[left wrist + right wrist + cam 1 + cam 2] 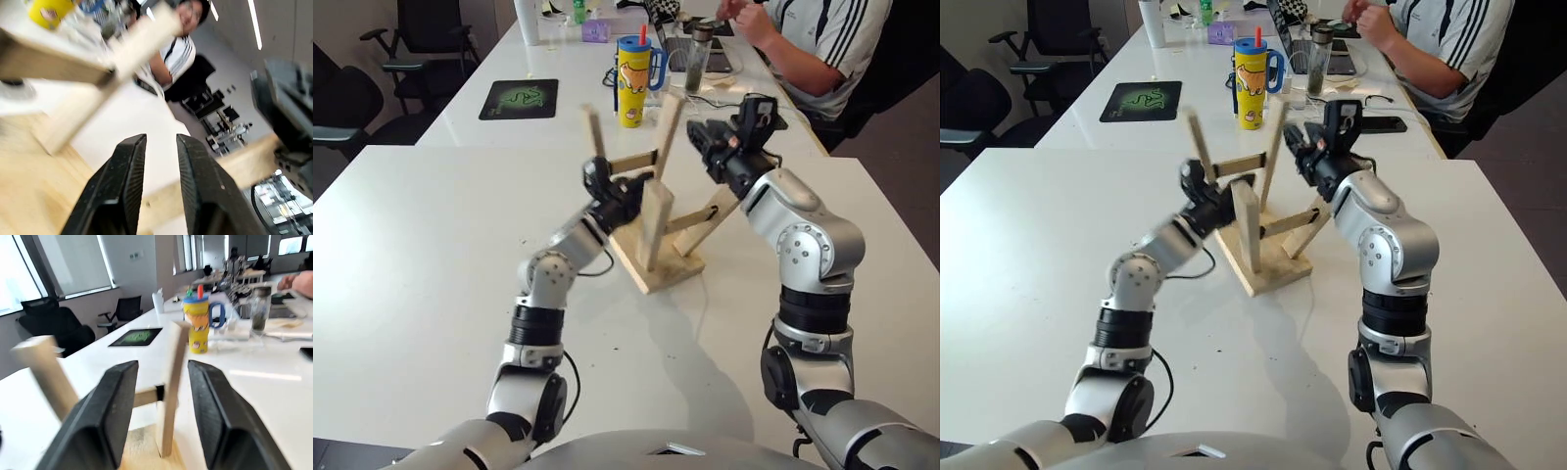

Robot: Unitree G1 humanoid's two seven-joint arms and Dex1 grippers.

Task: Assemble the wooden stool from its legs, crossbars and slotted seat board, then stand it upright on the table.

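The wooden stool (pixel 653 227) stands inverted at frame centre on the white table (pixel 431 245), seat board (pixel 658 275) down, legs pointing up. The left gripper (pixel 160 143), fingers slightly apart and empty, sits close against its left side. The right gripper (pixel 162 367), fingers wide apart, hovers at its upper right.

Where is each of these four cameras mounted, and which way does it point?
Left eye view: on the head, facing forward and down at the upturned stool on the table; both arms show.
Right eye view: beside it on the head, same scene, both arms.
Left wrist view: on the left wrist, looking along the open left hand at the stool's legs and crossbar.
Right wrist view: on the right wrist, looking through the open right hand at a stool leg, yellow cup beyond.
Shared: both wrist views catch the stool.
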